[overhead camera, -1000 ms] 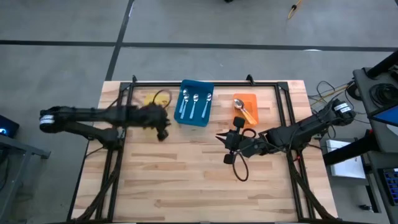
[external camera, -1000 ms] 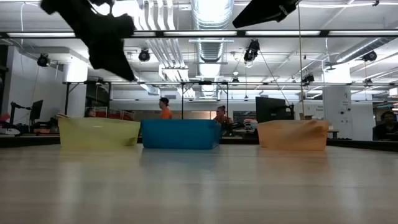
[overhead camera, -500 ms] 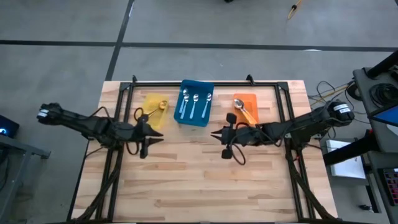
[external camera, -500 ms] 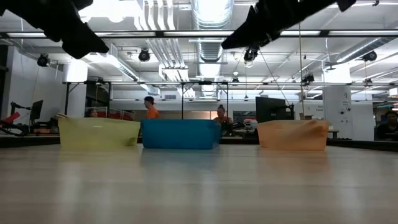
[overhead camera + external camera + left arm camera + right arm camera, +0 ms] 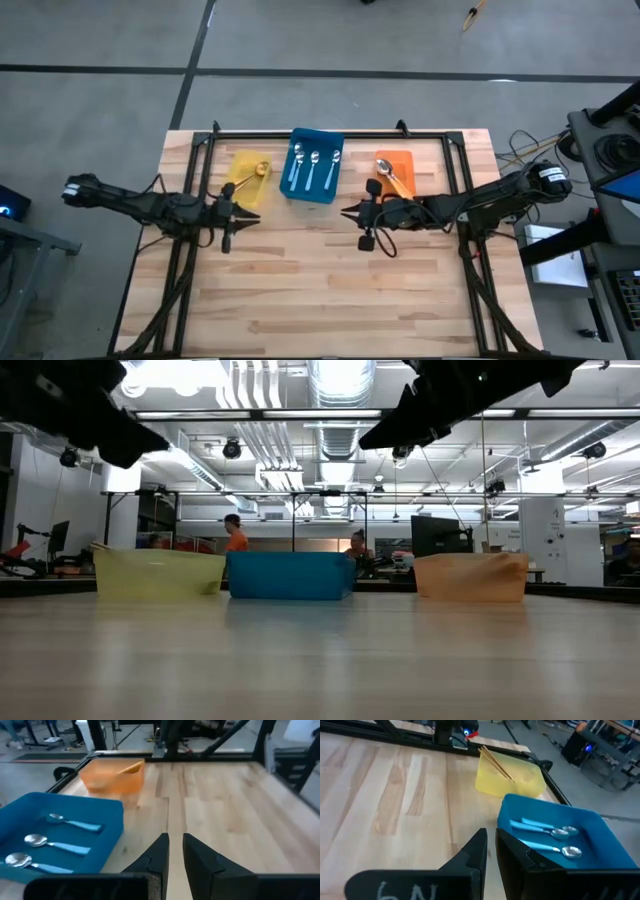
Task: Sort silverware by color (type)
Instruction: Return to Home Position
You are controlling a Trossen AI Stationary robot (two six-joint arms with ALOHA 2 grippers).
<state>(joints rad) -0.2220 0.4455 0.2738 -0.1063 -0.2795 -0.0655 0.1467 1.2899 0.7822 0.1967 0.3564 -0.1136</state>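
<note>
1. Three bins line the tabletop's [image 5: 330, 290] far edge; the yellow bin [image 5: 240, 160] holds gold spoons [image 5: 255, 172].
2. The middle blue bin [image 5: 310, 197] holds four blue-handled spoons [image 5: 313, 165], side by side.
3. The orange bin [image 5: 405, 160] holds orange-handled spoons [image 5: 392, 178].
4. The left gripper [image 5: 175, 837] hovers near the yellow bin and the right gripper [image 5: 491, 832] near the orange bin; both are pinched together and empty.

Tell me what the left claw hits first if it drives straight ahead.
Probably the right claw, facing it across bare table; the blue bin and orange bin sit off its line. Heights are hard to compare.
</note>
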